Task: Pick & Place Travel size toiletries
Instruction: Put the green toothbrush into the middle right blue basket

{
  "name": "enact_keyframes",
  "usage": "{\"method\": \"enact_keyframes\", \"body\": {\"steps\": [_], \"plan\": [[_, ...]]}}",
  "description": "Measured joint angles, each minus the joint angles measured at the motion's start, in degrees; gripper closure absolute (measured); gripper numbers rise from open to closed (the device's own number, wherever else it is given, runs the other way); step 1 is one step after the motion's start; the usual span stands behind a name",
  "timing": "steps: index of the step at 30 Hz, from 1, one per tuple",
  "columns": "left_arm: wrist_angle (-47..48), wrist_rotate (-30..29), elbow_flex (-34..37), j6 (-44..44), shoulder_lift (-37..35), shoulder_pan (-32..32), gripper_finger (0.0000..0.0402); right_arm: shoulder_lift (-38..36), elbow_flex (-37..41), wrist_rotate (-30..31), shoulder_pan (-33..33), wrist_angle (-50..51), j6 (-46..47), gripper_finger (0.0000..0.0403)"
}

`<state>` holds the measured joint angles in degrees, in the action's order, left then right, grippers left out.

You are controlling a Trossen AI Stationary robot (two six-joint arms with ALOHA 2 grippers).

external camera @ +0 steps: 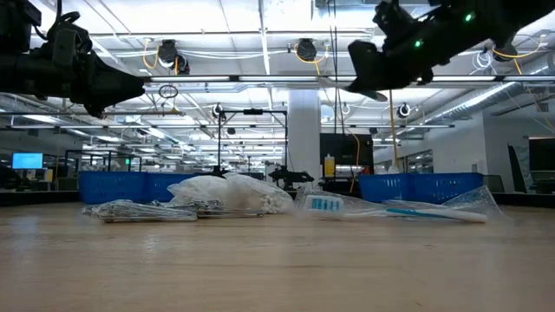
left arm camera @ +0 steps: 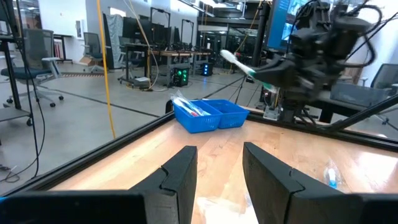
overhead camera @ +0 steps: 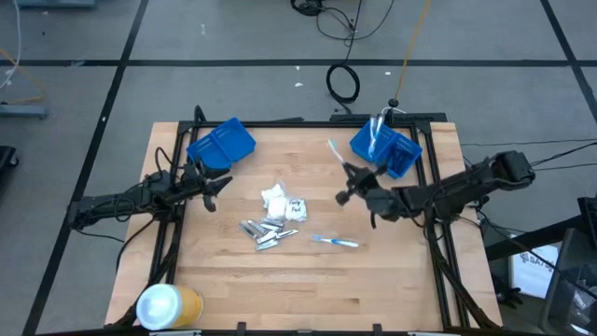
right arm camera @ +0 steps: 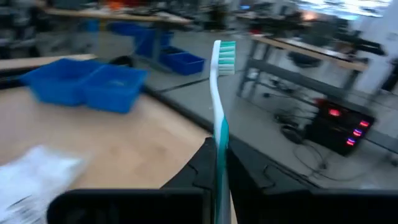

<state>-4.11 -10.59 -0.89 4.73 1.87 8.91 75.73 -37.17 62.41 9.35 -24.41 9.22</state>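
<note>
My right gripper (overhead camera: 347, 185) hovers above the table right of centre, shut on a white and teal toothbrush (right arm camera: 219, 112). The left wrist view shows that toothbrush (left arm camera: 238, 63) in the air. On the table's middle lie white packets (overhead camera: 283, 203), short silver tubes (overhead camera: 264, 231) and a wrapped toothbrush (overhead camera: 334, 241). In the low view the packets (external camera: 227, 192) and the wrapped toothbrush (external camera: 425, 211) lie flat on the wood. My left gripper (left arm camera: 219, 171) is open and holds nothing, raised left of the pile (overhead camera: 215, 189). My right gripper pinches the toothbrush by its handle (right arm camera: 219, 148) between the two fingers, coming level from the table's right side. The bristle head (right arm camera: 225, 51) sticks out well beyond the fingers toward the far edge. The toothbrush is lifted clear of the table.
One blue bin (overhead camera: 221, 145) sits at the far left. Another blue bin (overhead camera: 384, 147), at the far right, holds a few wrapped items (left arm camera: 193, 109). A yellow-and-white roll (overhead camera: 168, 305) lies at the near left corner. Bare wood spans the near half.
</note>
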Motion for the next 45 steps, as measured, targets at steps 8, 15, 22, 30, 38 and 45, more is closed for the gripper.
{"method": "enact_keyframes", "body": {"steps": [8,15,22,30,38,45], "plan": [[0.0,0.0,0.0,0.0,0.0,0.0,0.0275,0.1,9.3,-2.5,-10.4,-12.9,1.9,0.0388],[0.0,0.0,0.0,0.0,0.0,0.0,0.0275,0.0,14.1,-2.7,-22.1,-17.4,5.1,0.0388],[0.0,0.0,0.0,0.0,0.0,0.0,0.0275,0.6,15.1,-16.7,-33.3,-17.8,11.0,0.0387],[0.0,0.0,0.0,0.0,0.0,0.0,0.0275,5.3,15.0,-19.3,-38.5,-19.4,11.1,0.0387],[0.0,0.0,0.0,0.0,0.0,0.0,0.0275,13.3,15.0,-19.1,-41.6,-24.9,13.2,0.0387],[0.0,0.0,0.0,0.0,0.0,0.0,0.0275,19.0,14.6,-19.0,-43.5,-26.7,16.1,0.0387]]}}
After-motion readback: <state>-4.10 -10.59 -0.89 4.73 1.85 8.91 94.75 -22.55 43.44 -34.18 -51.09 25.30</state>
